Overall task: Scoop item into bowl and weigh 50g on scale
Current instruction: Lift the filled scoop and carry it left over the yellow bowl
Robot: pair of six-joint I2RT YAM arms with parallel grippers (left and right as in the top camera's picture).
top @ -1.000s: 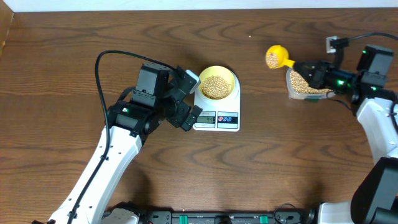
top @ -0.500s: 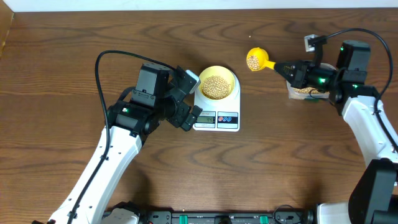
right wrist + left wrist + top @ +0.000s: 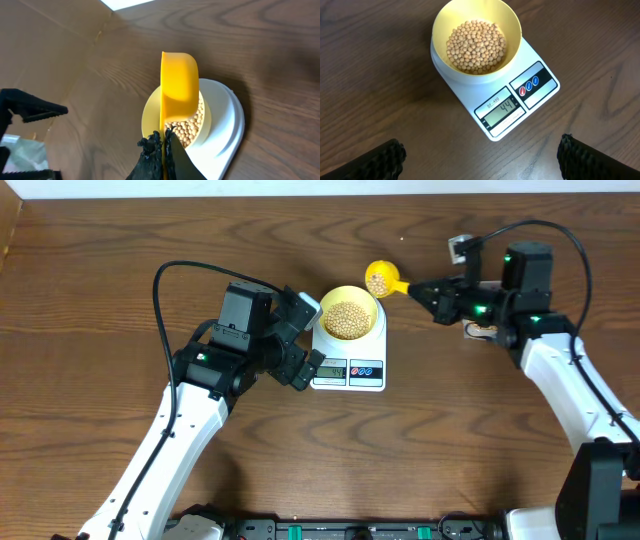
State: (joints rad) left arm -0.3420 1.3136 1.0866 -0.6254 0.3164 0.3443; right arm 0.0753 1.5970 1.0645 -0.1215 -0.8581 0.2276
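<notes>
Because the scale [image 3: 365,371] reads 44, short of target, the right gripper [image 3: 418,287] pinches a yellow scoop [image 3: 380,278] by its handle, loaded and level just beside the bowl [image 3: 372,301], likely for a small top-up. Part-filled with beans [image 3: 347,318], the bowl sits on the scale, and the left gripper [image 3: 303,338] hovers alongside, spread wide.

Seen: yellow scoop [image 3: 381,278] aloft over dark wood-grain table [image 3: 100,270], handle turned right; white strip [image 3: 300,187] along far table edge.
</notes>
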